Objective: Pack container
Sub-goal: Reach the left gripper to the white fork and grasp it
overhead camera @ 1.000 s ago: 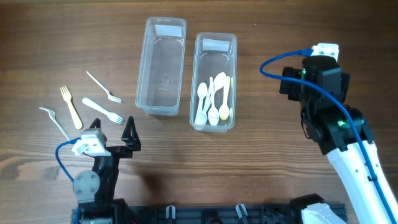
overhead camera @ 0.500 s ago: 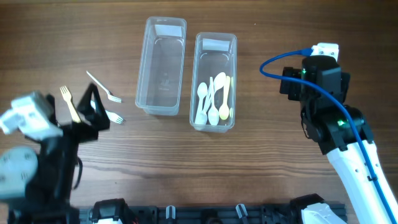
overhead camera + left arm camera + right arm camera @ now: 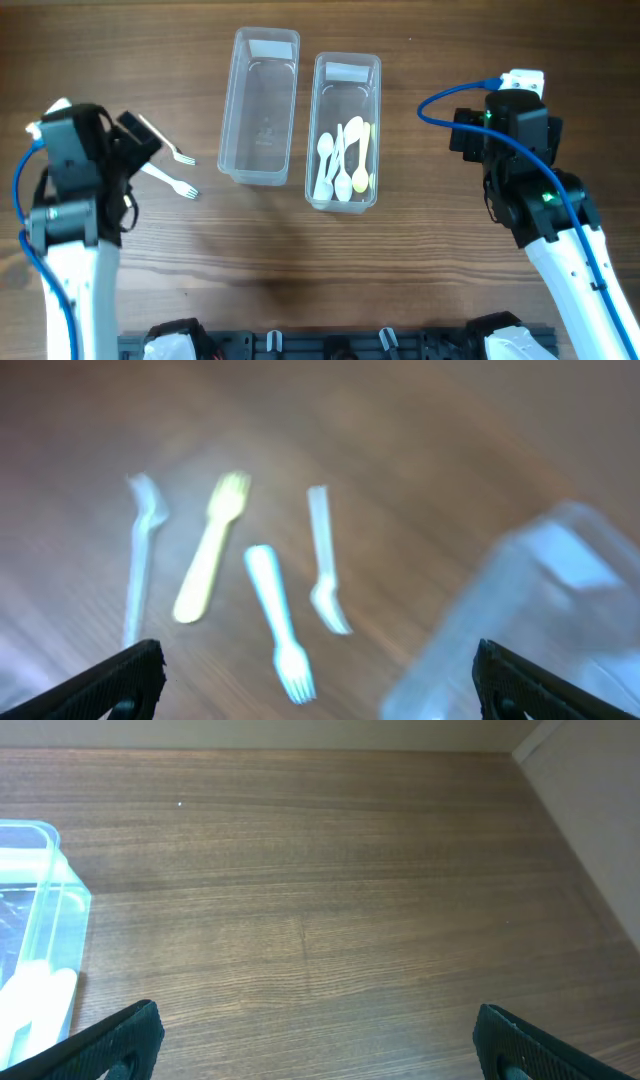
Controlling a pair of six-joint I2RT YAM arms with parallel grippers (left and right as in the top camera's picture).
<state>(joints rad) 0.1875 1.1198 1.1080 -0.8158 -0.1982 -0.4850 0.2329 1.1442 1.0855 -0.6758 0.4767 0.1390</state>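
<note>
Left of centre, a thin fork and a broad white fork lie slanted, tines toward the near right, the broad one's handle partly hidden under the left gripper, its jaws wide apart. Its blurred wrist view adds a yellow fork. Both tubs run near-to-far: the left tub bare, the right tub holding spoons lengthwise. Further right, the right gripper gapes over the table.

A wooden table carries an empty tub and a fuller tub, side by side. Four plastic forks lie loose beside the empty one.
</note>
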